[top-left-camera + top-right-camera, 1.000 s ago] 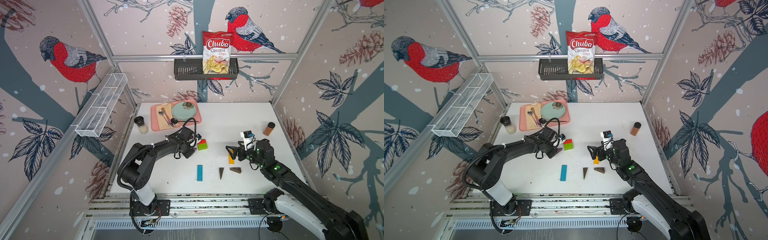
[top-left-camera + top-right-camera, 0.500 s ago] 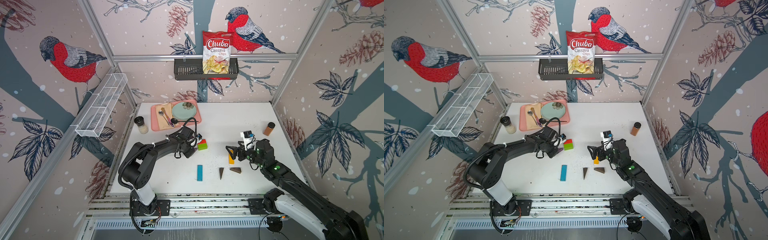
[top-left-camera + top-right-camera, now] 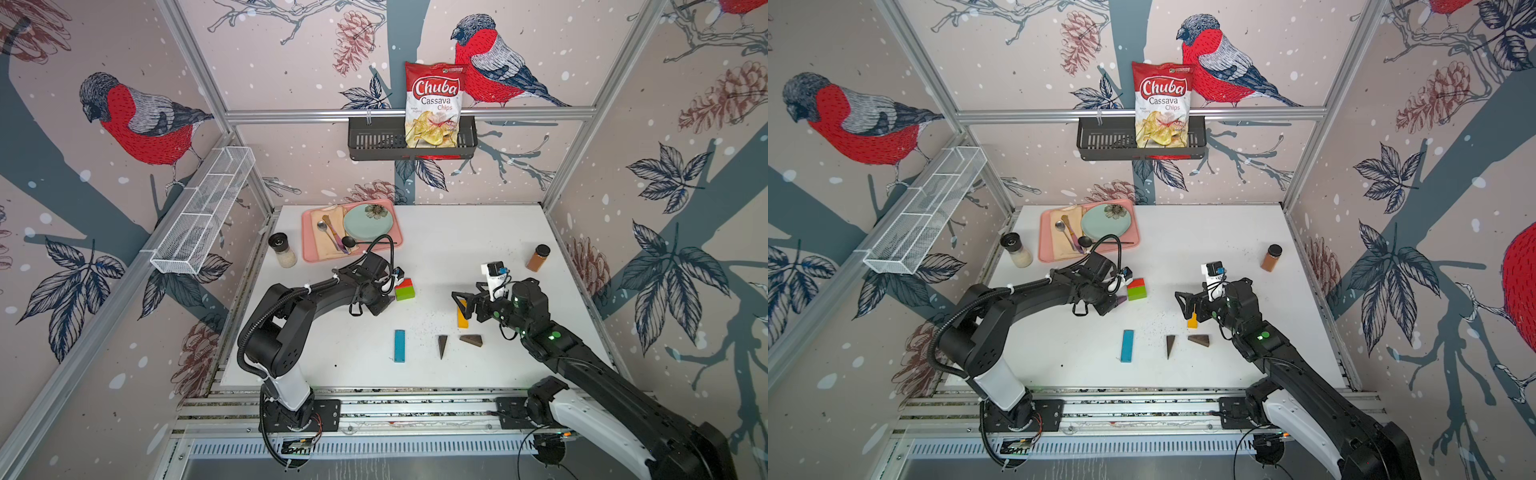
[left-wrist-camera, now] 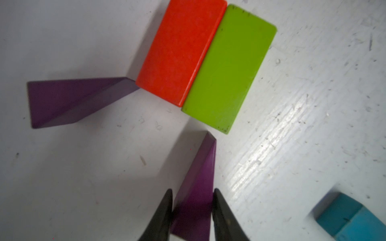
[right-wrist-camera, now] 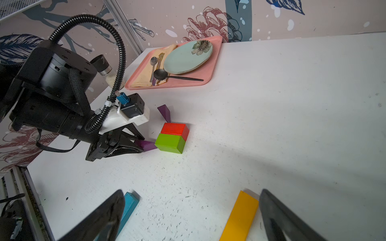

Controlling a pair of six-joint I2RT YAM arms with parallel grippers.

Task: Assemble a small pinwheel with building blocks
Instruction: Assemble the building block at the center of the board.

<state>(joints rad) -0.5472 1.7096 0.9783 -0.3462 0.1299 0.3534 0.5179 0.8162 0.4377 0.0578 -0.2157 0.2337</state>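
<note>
White table (image 3: 457, 232): left pincer (image 4: 193, 190) straddles purple wedge (image 4: 200, 167), grip unclear; right pincer (image 5: 192, 191) gapes.

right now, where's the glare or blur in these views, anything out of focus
Left wrist view: a bright glare streak on the table beside the green block; the left gripper, around the purple wedge, is soft-edged. Right wrist view: the right gripper is blurred in the foreground, the yellow bar sharper. Both top views: sharp and evenly lit.
</note>
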